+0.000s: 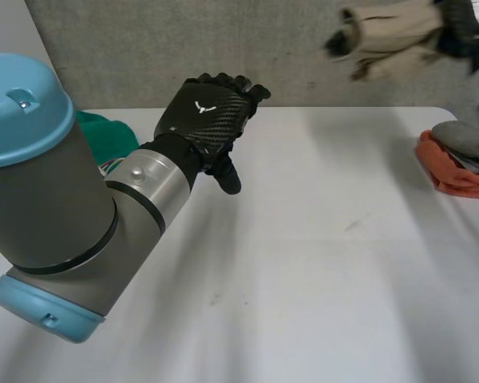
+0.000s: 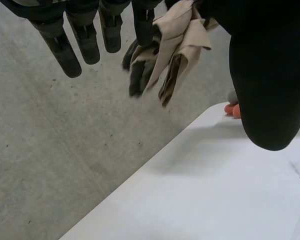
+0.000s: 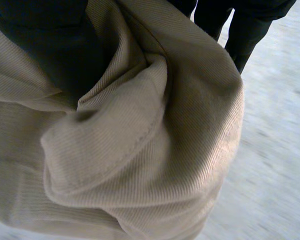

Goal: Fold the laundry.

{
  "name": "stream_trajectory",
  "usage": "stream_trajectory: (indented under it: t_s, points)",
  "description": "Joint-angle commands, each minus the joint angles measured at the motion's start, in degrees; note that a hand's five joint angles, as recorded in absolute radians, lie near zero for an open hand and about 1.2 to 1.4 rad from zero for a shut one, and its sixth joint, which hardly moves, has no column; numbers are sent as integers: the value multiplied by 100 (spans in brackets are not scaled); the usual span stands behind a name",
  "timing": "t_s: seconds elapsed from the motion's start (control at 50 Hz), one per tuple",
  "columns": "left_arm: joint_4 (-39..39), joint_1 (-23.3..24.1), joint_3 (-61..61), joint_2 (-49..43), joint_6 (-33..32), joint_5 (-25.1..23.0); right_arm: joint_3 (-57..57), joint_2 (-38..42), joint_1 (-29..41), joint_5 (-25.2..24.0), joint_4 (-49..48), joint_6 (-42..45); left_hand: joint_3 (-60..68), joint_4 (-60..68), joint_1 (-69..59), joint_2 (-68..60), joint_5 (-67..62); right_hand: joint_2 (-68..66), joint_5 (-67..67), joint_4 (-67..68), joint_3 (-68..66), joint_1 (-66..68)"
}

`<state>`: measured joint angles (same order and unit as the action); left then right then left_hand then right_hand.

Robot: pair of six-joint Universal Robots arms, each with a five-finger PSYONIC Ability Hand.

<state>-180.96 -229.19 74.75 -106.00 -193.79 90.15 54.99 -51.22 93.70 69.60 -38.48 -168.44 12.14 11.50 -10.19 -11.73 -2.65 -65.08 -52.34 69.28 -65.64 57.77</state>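
A white table (image 1: 319, 263) seen from above, with two robot arms reaching over it. The right hand (image 3: 242, 27) is raised above the table's far right corner, its fingers closed around one bunched beige corduroy cloth (image 1: 387, 36). The cloth is clear of the table. In the head view its long axis runs sideways along the far edge, with the loose end pointing toward the robot's left. In the left wrist view its folds hang down from the right hand's fingers. The left hand (image 1: 207, 116) is above the far middle part of the table, holding nothing. Its fingers (image 2: 65, 50) are relaxed and nearly straight, and its thumb points down.

Three other cloths lie on the table. At the right edge sits one folded orange cloth (image 1: 455, 177) with one grey cloth (image 1: 463, 137) on top of it. One green cloth (image 1: 104, 136) lies at the far left, partly hidden behind the left arm.
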Motion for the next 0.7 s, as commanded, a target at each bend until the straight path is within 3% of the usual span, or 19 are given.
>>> stream_trajectory:
  t_s: [0.02, 0.26, 0.44, 0.6, 0.62, 0.66, 0.7]
  points:
    - [-9, 155, -48, -70, 0, -85, -918, 1015, -1185, -218, -169, -496, -92, -28, -104, 50, 142, -1492, -1766, 1072, -1436, 2223]
    - [-9, 243, 49, -97, 17, -463, -1421, 2634, -2383, -1651, -204, -1560, -92, -28, -104, 50, 142, -1492, -1766, 1072, -1436, 2223]
    - [-9, 278, 137, -105, 26, -463, -1166, 3004, -2682, -1932, -239, -1551, -75, -11, -121, 34, 125, -1492, -1766, 1072, -1436, 2223]
    - [-9, 295, 145, -105, 26, -463, -859, 2618, -2656, -1775, -213, -1437, -75, -11, -121, 34, 125, -1415, -1688, 994, -1359, 2146]
    - [-9, 295, 145, -105, 26, -463, -763, 2452, -2673, -1652, -152, -1420, -75, -11, -121, 34, 125, 1700, 1426, -2121, 1756, -969]
    - [-9, 313, 145, -97, 26, -454, -604, 2275, -2682, -1511, -108, -1411, -75, -11, -121, 34, 125, 5147, 4874, -5568, 5203, -4417]
    - [-9, 331, 145, -88, 26, -454, -280, 1969, -2691, -1379, -20, -1393, -75, -11, -121, 34, 125, 5508, 5234, -5928, 5564, -4777]
